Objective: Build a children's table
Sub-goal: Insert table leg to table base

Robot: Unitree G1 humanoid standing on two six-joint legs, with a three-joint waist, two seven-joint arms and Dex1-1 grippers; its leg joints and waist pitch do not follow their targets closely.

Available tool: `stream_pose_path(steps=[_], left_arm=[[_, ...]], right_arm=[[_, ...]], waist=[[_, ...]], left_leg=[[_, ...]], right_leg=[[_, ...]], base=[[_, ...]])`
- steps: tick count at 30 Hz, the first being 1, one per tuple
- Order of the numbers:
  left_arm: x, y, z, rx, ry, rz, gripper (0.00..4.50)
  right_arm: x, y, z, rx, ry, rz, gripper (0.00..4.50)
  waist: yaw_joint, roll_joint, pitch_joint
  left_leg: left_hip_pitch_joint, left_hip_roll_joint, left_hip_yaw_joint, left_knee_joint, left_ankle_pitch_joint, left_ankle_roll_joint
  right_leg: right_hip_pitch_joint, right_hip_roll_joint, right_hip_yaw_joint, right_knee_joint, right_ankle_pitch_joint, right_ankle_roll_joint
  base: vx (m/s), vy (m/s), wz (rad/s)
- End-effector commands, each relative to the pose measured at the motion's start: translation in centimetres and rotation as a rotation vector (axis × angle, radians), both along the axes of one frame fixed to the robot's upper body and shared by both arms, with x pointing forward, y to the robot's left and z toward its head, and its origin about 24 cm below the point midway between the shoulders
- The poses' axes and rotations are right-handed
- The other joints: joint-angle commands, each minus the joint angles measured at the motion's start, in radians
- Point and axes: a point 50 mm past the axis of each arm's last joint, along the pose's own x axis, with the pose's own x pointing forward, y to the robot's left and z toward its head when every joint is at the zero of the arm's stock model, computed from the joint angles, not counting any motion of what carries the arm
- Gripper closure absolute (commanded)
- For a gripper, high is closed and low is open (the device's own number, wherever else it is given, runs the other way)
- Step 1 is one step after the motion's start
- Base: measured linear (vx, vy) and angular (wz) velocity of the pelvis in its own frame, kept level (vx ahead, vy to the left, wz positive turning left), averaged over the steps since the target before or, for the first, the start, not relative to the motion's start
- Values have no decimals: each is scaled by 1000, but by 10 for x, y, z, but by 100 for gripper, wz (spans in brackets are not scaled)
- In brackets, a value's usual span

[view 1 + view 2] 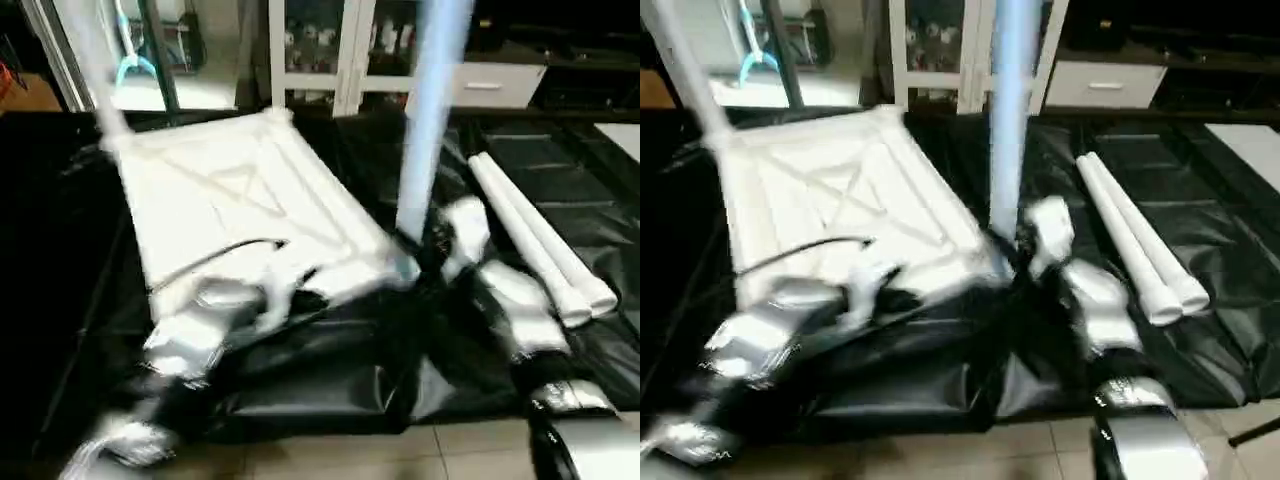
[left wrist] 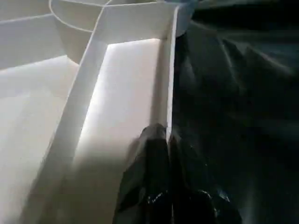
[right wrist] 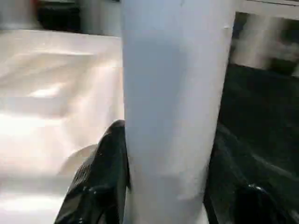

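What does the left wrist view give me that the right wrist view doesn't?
Left wrist view alone: the left gripper, jaws shut on the tabletop's rim wall, a round corner socket beyond it, black sheeting beside it.

Right wrist view alone: the right gripper with a black finger each side of an upright white leg, jaws closed on it.

Both: the white tabletop, underside up, on the black sheeting.

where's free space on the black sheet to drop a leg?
Free: black sheet beyond the two spare legs, on the robot's right; also the near strip below the tabletop. Crowded: the near right corner, where the right gripper holds the upright leg.
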Motion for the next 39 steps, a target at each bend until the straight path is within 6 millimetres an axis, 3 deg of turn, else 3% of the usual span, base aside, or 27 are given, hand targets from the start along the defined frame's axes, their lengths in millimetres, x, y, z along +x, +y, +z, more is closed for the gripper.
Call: stream_pose_path(steps=[1,2,4,5,6,7,10,12,13,14,15,17,20,21,25,26,28,30,31,32,33,35,36,39], left_arm=[[7,-8,10,-12,-31,53,450],[9,-12,12,-22,-39,68,450],[19,-42,30,-80,-98,178,450],[22,-51,36,-87,-122,203,450],[23,-55,39,-85,-136,205,450],[24,-56,41,-81,-151,211,450],[26,-50,41,-60,-161,226,450],[27,-43,39,-39,-164,233,450],[27,-33,36,-25,-163,237,450],[27,-33,36,-25,-163,237,450],[26,-29,34,-23,-159,238,450],[26,-17,30,-13,-172,207,450],[24,0,25,-2,-180,182,450],[24,0,25,-2,-180,182,450],[24,31,25,-18,-192,181,450],[24,31,25,-18,-192,181,450],[15,40,26,-90,-140,73,450],[14,41,26,-94,-135,60,450],[3,44,26,-115,-114,-80,450],[-8,47,24,-125,-79,-192,450],[-15,50,24,-132,-53,-265,450],[-22,54,22,-125,-20,-334,450],[-29,61,19,-96,31,-394,450],[-29,68,17,-64,39,-401,450]], right_arm=[[-41,-1,-84,-91,415,-80,267],[-39,1,-83,-77,412,-105,267],[-26,22,-73,23,385,-288,267],[-22,32,-70,66,379,-334,267],[-20,39,-67,75,369,-340,267],[-19,45,-64,86,345,-330,267],[-16,55,-56,147,296,-313,267],[-15,57,-53,192,284,-304,267],[-14,58,-50,230,269,-271,267],[-14,58,-50,230,269,-271,267],[-14,58,-49,244,262,-253,267],[-12,55,-44,276,231,-213,267],[-12,45,-40,325,204,-155,267],[-12,45,-40,325,204,-155,267],[-24,22,-44,374,192,6,267],[-24,22,-44,374,192,6,267],[-37,14,-50,356,242,201,267],[-38,13,-50,349,246,218,267],[-44,7,-52,298,277,329,267],[-49,0,-53,261,309,419,267],[-52,-5,-54,239,333,476,267],[-56,-12,-54,218,364,532,267],[-62,-24,-55,201,421,600,267],[-70,-37,-58,144,486,646,267]], waist=[[-14,12,2],[-14,12,2],[-13,14,-2],[-14,14,-7],[-5,17,-20],[-4,16,-19],[-3,15,-21],[1,16,-26],[-1,13,-22],[-1,13,-22],[-2,16,-19],[-3,15,-17],[-7,16,-19],[-10,14,-16],[-17,12,-15],[-17,12,-15],[-18,15,-15],[-21,15,-13],[-23,17,-13],[-28,13,-14],[-37,16,-8],[-38,22,-10],[-38,23,-12],[-31,24,-11]], left_leg=[[22,70,-60,-94,-526,-75],[22,70,-60,-94,-526,-75],[25,70,-54,-93,-507,-71],[18,70,-48,-91,-455,-64],[14,72,-45,-89,-359,-53],[5,74,-41,-88,-287,-28],[-6,70,-36,-78,-178,16],[-9,71,-34,-67,-83,64],[-11,72,-32,-68,-79,93],[-11,72,-32,-68,-79,93],[-10,75,-33,-73,-138,91],[-9,78,-34,-76,-166,77],[-9,80,-34,-74,-132,73],[-13,77,-31,-72,-111,96],[-14,78,-31,-69,-105,127],[-14,78,-31,-69,-105,127],[-18,76,-32,-64,-86,151],[-17,77,-31,-65,-88,163],[-16,79,-32,-67,-93,160],[-25,74,-38,-65,-90,166],[-29,76,-38,-71,-113,167],[-15,79,-39,-71,-142,149],[-8,79,-36,-69,-128,145],[-2,79,-31,-68,-95,147]], right_leg=[[-48,-81,46,-121,-460,-137],[-48,-81,46,-121,-460,-137],[-50,-76,46,-118,-383,-141],[-45,-72,48,-109,-282,-159],[-33,-71,46,-99,-135,-173],[-24,-67,40,-90,-7,-192],[-10,-71,36,-74,171,-222],[-2,-76,36,-62,314,-240],[-2,-77,33,-63,328,-257],[-2,-77,33,-63,328,-257],[-2,-80,33,-69,231,-265],[-4,-78,34,-73,161,-269],[-1,-77,35,-67,188,-279],[3,-78,36,-65,239,-289],[5,-82,37,-67,199,-310],[5,-82,37,-67,199,-310],[11,-80,37,-63,209,-321],[6,-81,36,-66,187,-326],[5,-81,35,-67,155,-328],[14,-82,32,-66,135,-331],[10,-80,30,-69,94,-327],[4,-80,31,-76,28,-325],[0,-77,33,-72,50,-335],[1,-77,33,-68,107,-348]], base=[[0,0,0],[0,0,0],[0,0,0],[0,0,0],[0,0,0],[0,0,0],[34,6,-1],[0,0,0],[0,0,0],[0,0,0],[0,0,0],[0,0,0],[0,0,0],[0,0,0],[0,0,0],[0,0,0],[0,0,0],[0,0,0],[0,0,0],[0,0,0],[0,0,0],[0,0,0],[0,0,0],[0,0,0]])
